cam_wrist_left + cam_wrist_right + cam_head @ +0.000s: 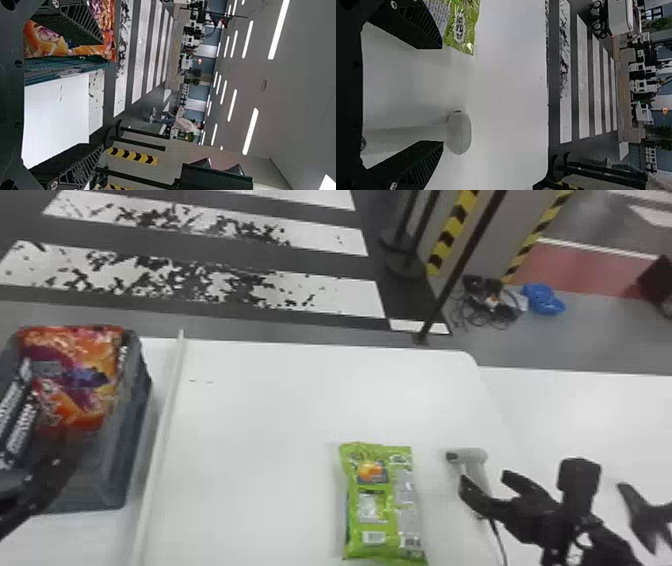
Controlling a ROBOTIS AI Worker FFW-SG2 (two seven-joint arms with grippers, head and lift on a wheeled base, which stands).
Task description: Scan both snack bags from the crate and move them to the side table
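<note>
The green snack bag [382, 500] looks glossy and crinkled; the left tool [54, 464] and right tool [484, 479] stand open.

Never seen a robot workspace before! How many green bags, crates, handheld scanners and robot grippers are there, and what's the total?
Green bag: 1
Crate: 1
Handheld scanner: 1
Grippers, left gripper and right gripper: 2
Total: 5

White table [270, 415] bears green snack bag [380, 502] and scanner [475, 456].
</note>
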